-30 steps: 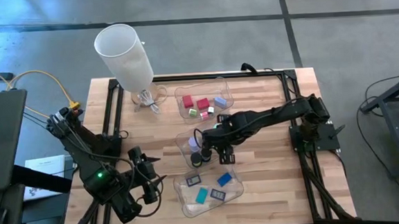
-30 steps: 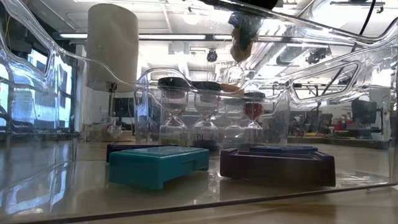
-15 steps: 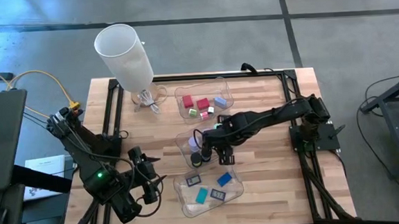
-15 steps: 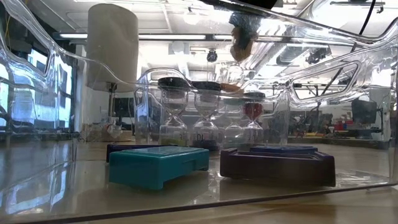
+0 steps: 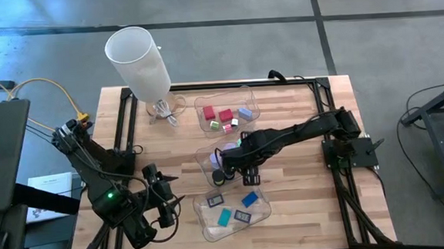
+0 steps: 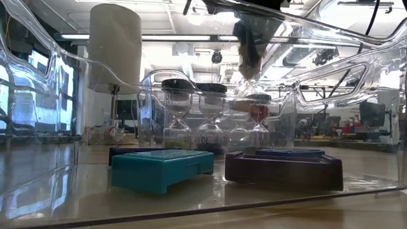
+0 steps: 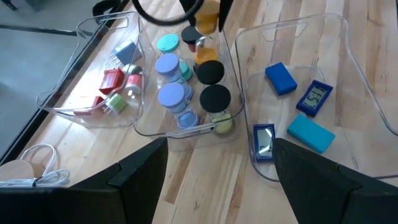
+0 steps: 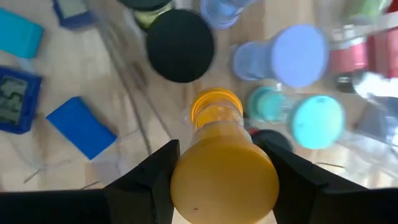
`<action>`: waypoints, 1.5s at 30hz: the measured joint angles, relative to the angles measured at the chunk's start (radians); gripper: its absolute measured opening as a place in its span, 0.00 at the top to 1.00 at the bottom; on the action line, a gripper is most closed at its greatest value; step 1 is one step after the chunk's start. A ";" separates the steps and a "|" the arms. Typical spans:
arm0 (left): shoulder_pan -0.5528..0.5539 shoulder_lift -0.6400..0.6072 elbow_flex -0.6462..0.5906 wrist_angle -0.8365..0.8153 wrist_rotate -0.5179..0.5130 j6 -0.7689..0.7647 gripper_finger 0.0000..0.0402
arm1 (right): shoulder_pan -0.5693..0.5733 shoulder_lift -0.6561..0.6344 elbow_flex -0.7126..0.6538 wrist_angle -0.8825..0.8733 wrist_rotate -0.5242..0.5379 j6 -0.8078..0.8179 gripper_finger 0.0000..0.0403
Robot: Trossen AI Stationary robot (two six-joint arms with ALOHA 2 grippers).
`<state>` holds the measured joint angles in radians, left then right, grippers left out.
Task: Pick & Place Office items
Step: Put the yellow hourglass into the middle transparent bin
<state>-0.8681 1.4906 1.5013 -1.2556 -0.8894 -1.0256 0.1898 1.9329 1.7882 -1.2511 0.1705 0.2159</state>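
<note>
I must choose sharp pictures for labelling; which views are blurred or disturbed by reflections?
Right wrist view: the orange cylinder between the jaws is soft, and the tray contents look smeared. Low view: the clear tray wall warps the room with reflections. High view and left wrist view: sharp.

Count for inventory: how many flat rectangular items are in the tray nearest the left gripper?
4: blue block, teal block, one display piece between them, another display piece at the tray's edge; none apparently hidden.

Your right gripper reaches over mid-table, fingers clamped; your left gripper waits near the front-left, fingers spread.
</note>
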 joint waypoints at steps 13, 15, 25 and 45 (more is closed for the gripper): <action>-0.035 0.000 0.000 0.003 -0.002 -0.021 0.30 | -0.008 0.040 0.000 0.066 -0.047 -0.052 0.54; -0.036 0.000 0.000 0.004 -0.001 -0.023 0.30 | -0.010 0.040 0.000 0.060 -0.048 -0.052 0.54; -0.041 0.000 0.000 0.006 -0.002 -0.026 0.30 | -0.016 0.046 0.001 0.060 -0.066 -0.052 0.54; -0.041 0.000 0.001 0.015 0.000 -0.023 0.30 | -0.035 0.105 0.000 0.070 -0.096 -0.063 0.54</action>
<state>-0.9089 1.4902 1.5024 -1.2407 -0.8895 -1.0481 0.1543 2.0380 1.7882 -1.1808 0.0747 0.1528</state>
